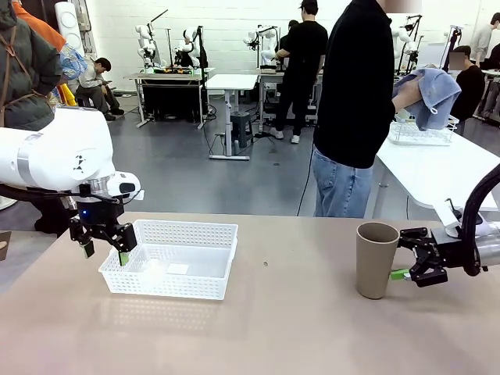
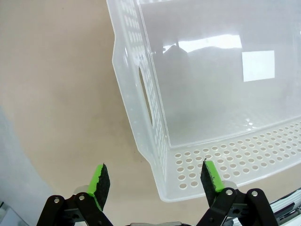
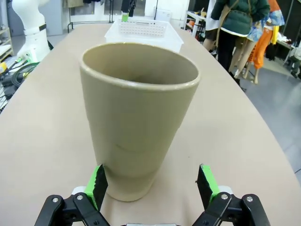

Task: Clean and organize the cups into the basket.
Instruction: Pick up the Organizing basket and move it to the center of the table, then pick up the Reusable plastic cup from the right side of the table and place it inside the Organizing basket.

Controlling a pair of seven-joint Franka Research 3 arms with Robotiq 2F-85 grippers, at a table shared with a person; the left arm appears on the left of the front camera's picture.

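One taupe cup stands upright on the tan table at the right; in the right wrist view the cup looms close. My right gripper is open just right of it, and its fingertips flank the cup's base without touching. The white lattice basket sits left of centre with nothing in it. My left gripper hovers open over its near left corner. In the left wrist view the basket has its corner wall between the open fingers of that gripper. The basket also lies far off across the table.
A person stands beyond the table's far right, holding a blue cloth in their hands. A white wire rack rests on a white table behind. Bare tan tabletop stretches between basket and cup.
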